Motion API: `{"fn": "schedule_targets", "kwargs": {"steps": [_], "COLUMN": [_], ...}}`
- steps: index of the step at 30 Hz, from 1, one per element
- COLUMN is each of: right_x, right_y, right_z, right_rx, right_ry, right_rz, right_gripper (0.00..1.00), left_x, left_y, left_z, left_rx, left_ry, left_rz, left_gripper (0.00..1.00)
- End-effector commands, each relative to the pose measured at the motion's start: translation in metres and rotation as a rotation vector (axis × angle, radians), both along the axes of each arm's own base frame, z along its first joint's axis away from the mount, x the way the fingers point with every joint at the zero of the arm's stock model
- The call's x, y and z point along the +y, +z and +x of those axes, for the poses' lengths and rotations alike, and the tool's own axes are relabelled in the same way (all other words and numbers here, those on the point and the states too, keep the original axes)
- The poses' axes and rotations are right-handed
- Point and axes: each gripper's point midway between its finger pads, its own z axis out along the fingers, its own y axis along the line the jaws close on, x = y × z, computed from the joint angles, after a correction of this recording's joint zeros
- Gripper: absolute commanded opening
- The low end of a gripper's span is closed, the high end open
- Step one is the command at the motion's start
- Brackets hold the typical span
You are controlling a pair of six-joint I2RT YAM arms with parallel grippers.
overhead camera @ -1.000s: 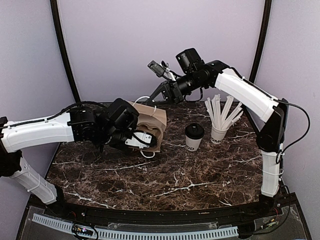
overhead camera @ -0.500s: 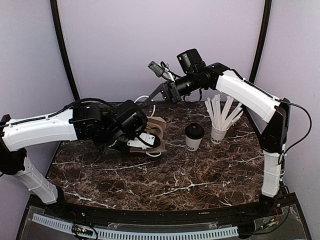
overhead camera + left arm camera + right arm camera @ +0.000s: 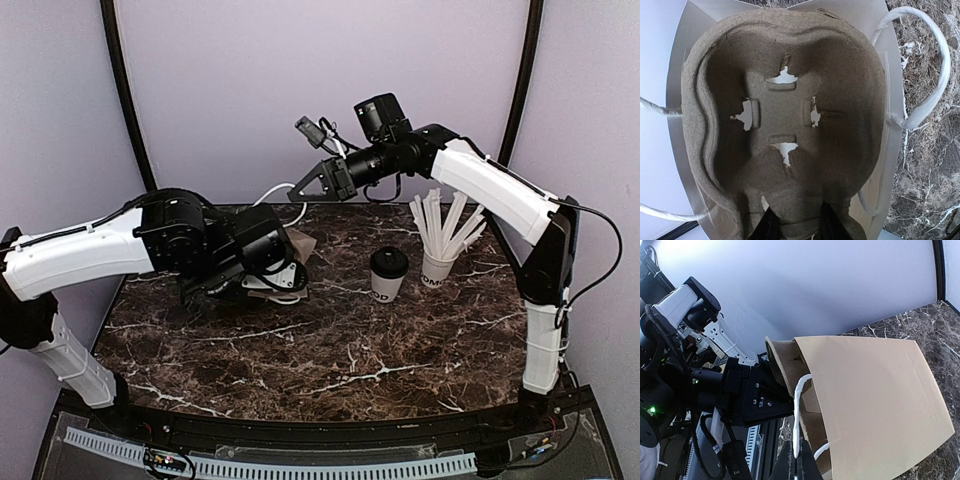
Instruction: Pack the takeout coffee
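Observation:
The takeout coffee (image 3: 388, 273), a white cup with a black lid, stands on the marble table right of centre, apart from both grippers. My left gripper (image 3: 283, 283) is shut on the edge of a brown pulp cup carrier (image 3: 785, 125), which lies inside the open paper bag (image 3: 875, 405). In the left wrist view, the gripper (image 3: 800, 227) pinches the carrier's near rim. My right gripper (image 3: 302, 191) is shut on the bag's white cord handle (image 3: 799, 405) and holds it up at the back. In the top view the left arm hides most of the bag (image 3: 303, 243).
A second white cup with several white wrapped straws (image 3: 437, 262) stands just right of the coffee. The marble table (image 3: 350, 350) has a black rail along its near edge. Purple walls close in the back and sides.
My left gripper has moved the carrier slightly up and to the left. The bag has shifted left, further behind the left arm. The right gripper has kept hold of the handle.

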Motion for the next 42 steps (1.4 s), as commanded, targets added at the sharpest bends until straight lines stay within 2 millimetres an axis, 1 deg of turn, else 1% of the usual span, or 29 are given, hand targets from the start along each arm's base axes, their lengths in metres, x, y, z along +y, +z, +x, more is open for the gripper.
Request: {"fn": "schedule_targets", "kwargs": {"steps": [1, 4, 6, 7, 11, 12, 13, 16, 20, 23, 26, 27, 28, 30, 32, 33, 34, 35, 36, 37, 38, 39, 40, 41, 42], "right_x": [0.002, 0.002, 0.003, 0.004, 0.012, 0.014, 0.015, 0.016, 0.014, 0.016, 0.018, 0.018, 0.018, 0.017, 0.014, 0.012, 0.009, 0.007, 0.005, 0.003, 0.001, -0.001, -0.002, -0.003, -0.003], "right_y": [0.016, 0.016, 0.02, 0.021, 0.026, 0.027, 0.029, 0.034, 0.035, 0.036, 0.034, 0.033, 0.033, 0.036, 0.041, 0.044, 0.049, 0.051, 0.053, 0.055, 0.057, 0.058, 0.058, 0.057, 0.057], "right_z": [0.009, 0.006, 0.001, -0.002, -0.02, -0.024, -0.028, -0.034, -0.034, -0.036, -0.034, -0.033, -0.032, -0.032, -0.028, -0.027, -0.026, -0.023, -0.02, -0.017, -0.015, -0.014, -0.012, -0.01, -0.008], "right_rx": [-0.035, -0.018, 0.009, 0.028, 0.077, 0.088, 0.095, 0.105, 0.104, 0.13, 0.152, 0.163, 0.169, 0.176, 0.183, 0.183, 0.18, 0.184, 0.19, 0.201, 0.213, 0.224, 0.24, 0.238, 0.239], "right_ry": [-0.027, -0.023, -0.002, 0.008, 0.062, 0.073, 0.082, 0.094, 0.09, 0.103, 0.101, 0.098, 0.094, 0.093, 0.093, 0.09, 0.084, 0.076, 0.07, 0.063, 0.06, 0.057, 0.051, 0.047, 0.04], "right_rz": [0.038, 0.038, 0.06, 0.066, 0.081, 0.085, 0.091, 0.101, 0.101, 0.105, 0.106, 0.106, 0.11, 0.119, 0.127, 0.132, 0.141, 0.148, 0.155, 0.161, 0.17, 0.178, 0.178, 0.181, 0.18], "right_gripper": [0.0, 0.0, 0.0, 0.0, 0.0, 0.0, 0.0, 0.0, 0.0, 0.0, 0.0, 0.0, 0.0, 0.0, 0.0, 0.0, 0.0, 0.0, 0.0, 0.0, 0.0, 0.0, 0.0, 0.0, 0.0], "left_x": [0.0, 0.0, 0.0, -0.004, -0.015, -0.018, -0.022, -0.033, -0.036, -0.04, -0.046, -0.046, -0.05, -0.054, -0.056, -0.056, -0.054, -0.056, -0.054, -0.054, -0.052, -0.051, -0.048, -0.048, -0.045], "left_y": [0.008, 0.005, -0.003, -0.01, -0.025, -0.023, -0.027, -0.022, -0.019, -0.011, 0.0, 0.007, 0.011, 0.021, 0.025, 0.023, 0.024, 0.018, 0.021, 0.015, 0.018, 0.016, 0.019, 0.016, 0.02], "left_z": [0.002, 0.003, 0.005, 0.007, 0.019, 0.024, 0.027, 0.036, 0.04, 0.047, 0.057, 0.06, 0.063, 0.067, 0.069, 0.069, 0.068, 0.068, 0.067, 0.067, 0.067, 0.068, 0.067, 0.065, 0.062], "left_rx": [-0.019, -0.023, -0.014, -0.008, -0.009, -0.029, -0.035, -0.063, -0.088, -0.136, -0.207, -0.242, -0.265, -0.306, -0.329, -0.332, -0.334, -0.329, -0.336, -0.349, -0.362, -0.39, -0.407, -0.412, -0.422], "left_ry": [0.016, 0.018, 0.021, 0.02, 0.026, 0.031, 0.024, 0.027, 0.035, 0.035, 0.05, 0.059, 0.065, 0.075, 0.086, 0.086, 0.082, 0.075, 0.065, 0.061, 0.046, 0.055, 0.055, 0.051, 0.056], "left_rz": [0.002, 0.023, 0.052, 0.063, 0.097, 0.093, 0.11, 0.098, 0.091, 0.086, 0.068, 0.077, 0.055, 0.026, -0.002, -0.005, -0.014, -0.023, -0.029, -0.032, -0.018, -0.021, -0.013, -0.015, -0.028], "left_gripper": [0.24, 0.26, 0.27, 0.28, 0.28, 0.28, 0.28, 0.27, 0.28, 0.28, 0.28, 0.28, 0.28, 0.28, 0.28, 0.28, 0.28, 0.28, 0.28, 0.28, 0.27, 0.27, 0.27, 0.27, 0.27]}}
